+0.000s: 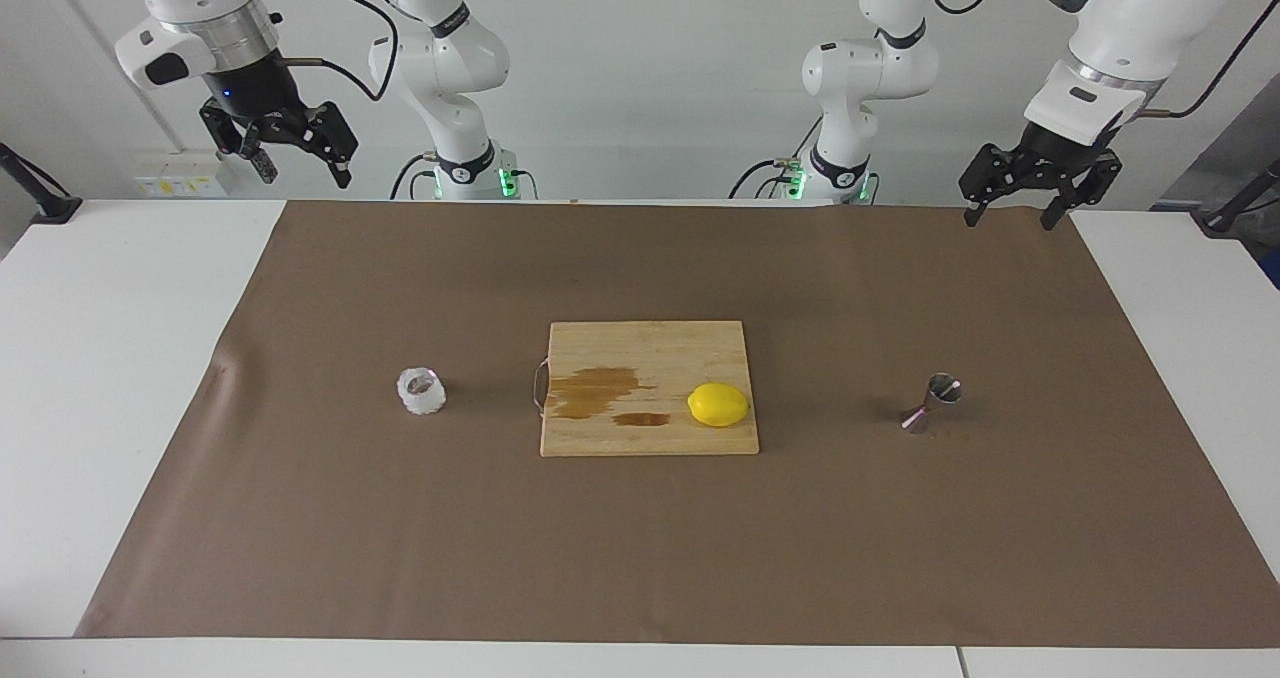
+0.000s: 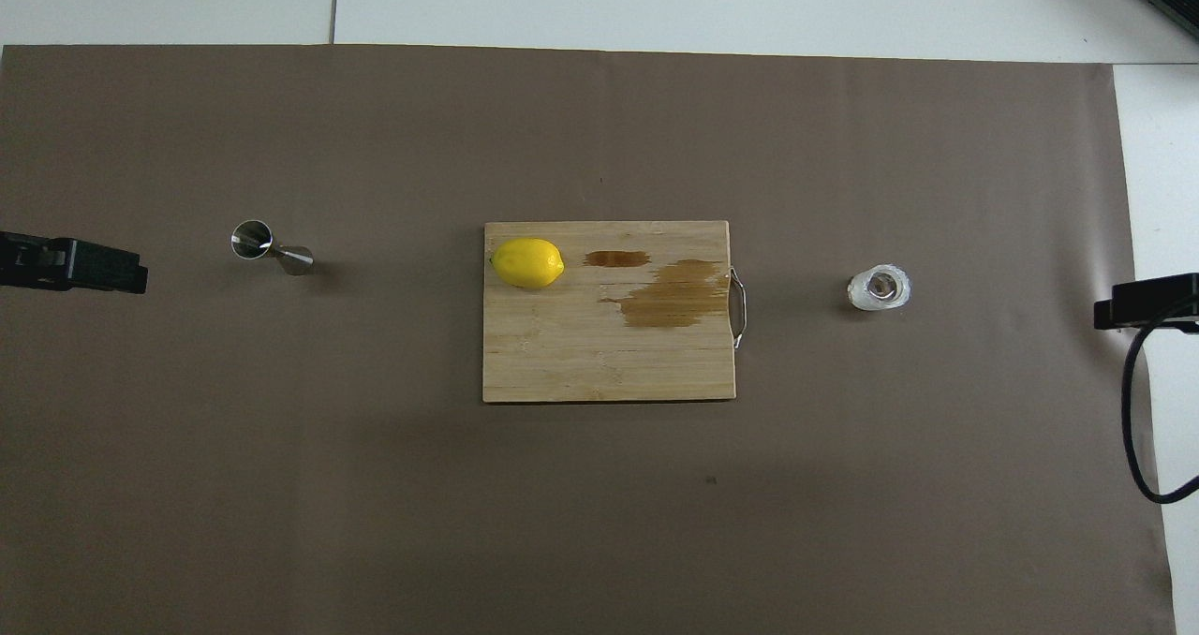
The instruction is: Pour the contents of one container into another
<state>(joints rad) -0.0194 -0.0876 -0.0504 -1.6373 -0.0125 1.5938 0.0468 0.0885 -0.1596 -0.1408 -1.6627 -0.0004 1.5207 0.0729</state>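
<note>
A white worktop under a brown mat, before a white wall. At centre, a wooden cutting board with a lemon. Glass cup centre-left, steel jigger centre-right. Right gripper upper left, left gripper upper right, both with jaws spread, empty.

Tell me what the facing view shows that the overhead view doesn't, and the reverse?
Only the facing view shows much of both arms, raised at the robots' end of the table, with the left tool and right tool open and empty. Only the overhead view looks straight into the glass cup and the steel jigger, and shows the tools as mere edges. Both show the cup, the jigger, and the lemon on the stained cutting board between them.
</note>
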